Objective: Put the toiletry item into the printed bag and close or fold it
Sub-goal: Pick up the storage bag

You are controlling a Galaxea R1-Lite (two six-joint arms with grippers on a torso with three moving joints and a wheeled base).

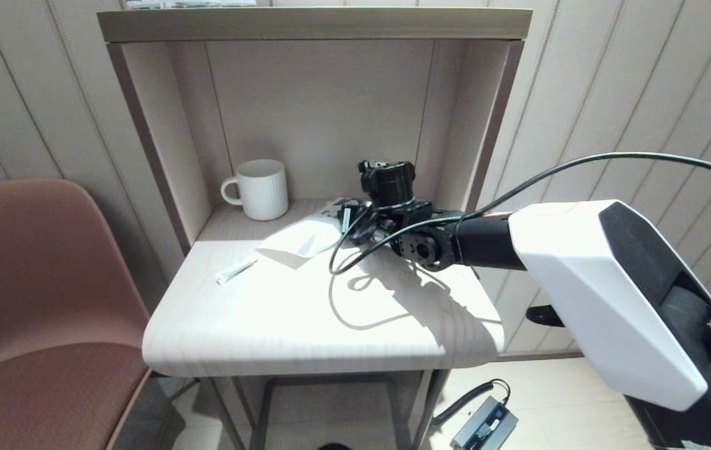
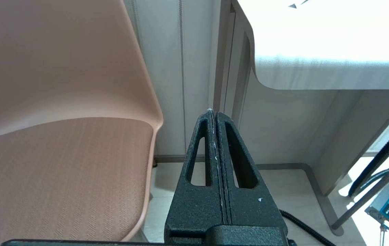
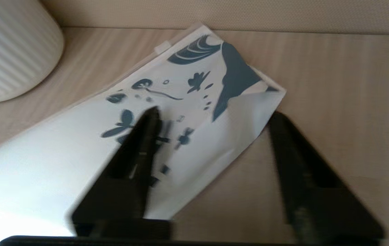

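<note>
The right gripper (image 3: 211,119) hovers with jaws apart astride the printed end of the printed bag (image 1: 302,237), one finger over the print, the other off its edge. The toiletry item (image 1: 235,270) lies on the table (image 1: 305,325) at the bag's eight o'clock, apart from it; the white mug (image 1: 262,189) stands at its eleven o'clock. The left gripper (image 2: 214,114) hangs closed and empty beside the chair (image 2: 61,136).

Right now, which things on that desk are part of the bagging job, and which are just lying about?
Job:
- printed bag, right gripper open over it
- toiletry item, lying apart on the desk

Lying about:
- white ribbed mug
</note>
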